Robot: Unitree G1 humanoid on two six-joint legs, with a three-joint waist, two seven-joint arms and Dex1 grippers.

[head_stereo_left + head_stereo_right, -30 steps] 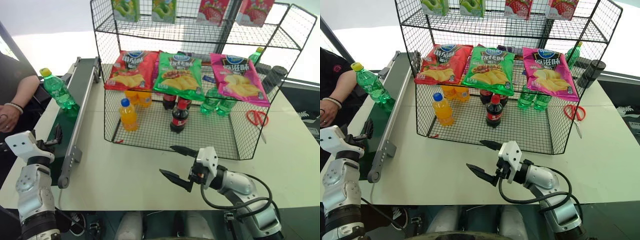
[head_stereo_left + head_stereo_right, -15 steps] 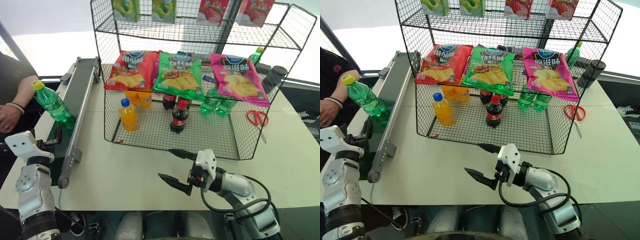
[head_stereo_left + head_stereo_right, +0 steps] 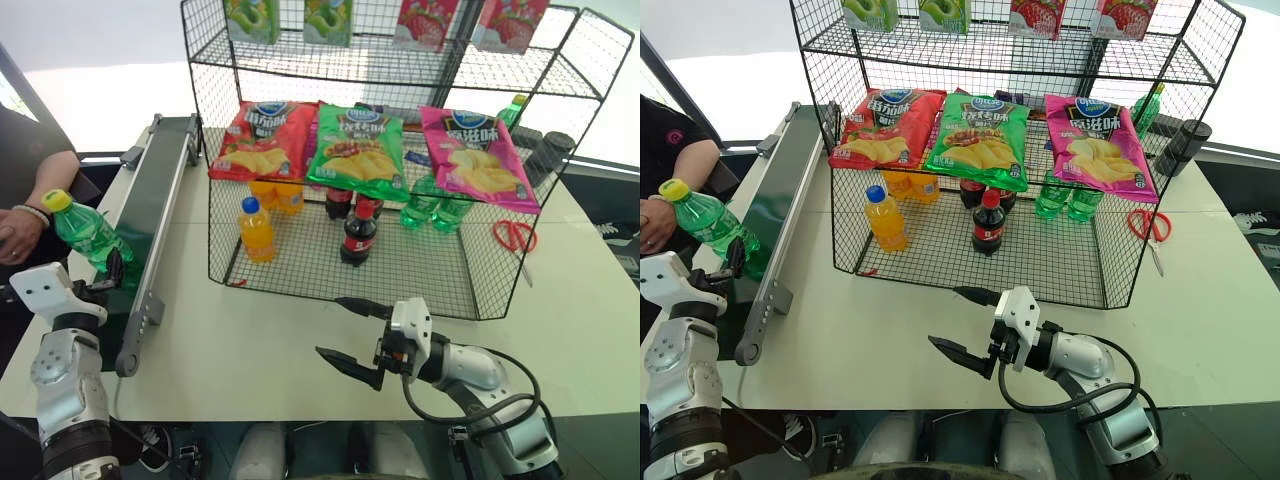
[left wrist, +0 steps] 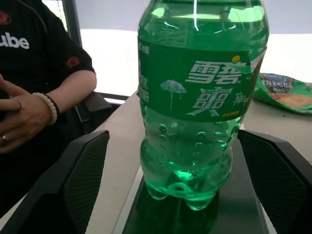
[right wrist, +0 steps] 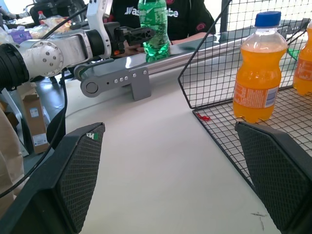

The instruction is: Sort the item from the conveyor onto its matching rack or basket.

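**Green bottle at the near end of the belt, both end effectors spread and empty**

Your left end effector sits at the lower left of the left eye view, fingers spread wide apart. In the left wrist view the green soda bottle stands upright between the two fingers, and you can see a gap on each side of it, so nothing is clamped. The bottle's base rests on the dark green conveyor.

In the left eye view that bottle shows at the left edge, yellow cap up and leaning toward the upper left, near the close end of the belt and just above the left end effector.

Your right end effector is at the lower centre of the frame, above the white desk, pointing toward the left side of the picture. Its fingers stand well apart and hold nothing.

Further out, the black wire rack fills the upper middle. On its lowest tier you see an orange drink bottle to the left, a cola bottle beside it, and green bottles to the right. Three snack bags lie on the tier above them. Red-handled scissors lie on the desk just right of the rack.

A person's forearm and hand, with a pale beaded bracelet, are at the left edge, close to the green bottle.
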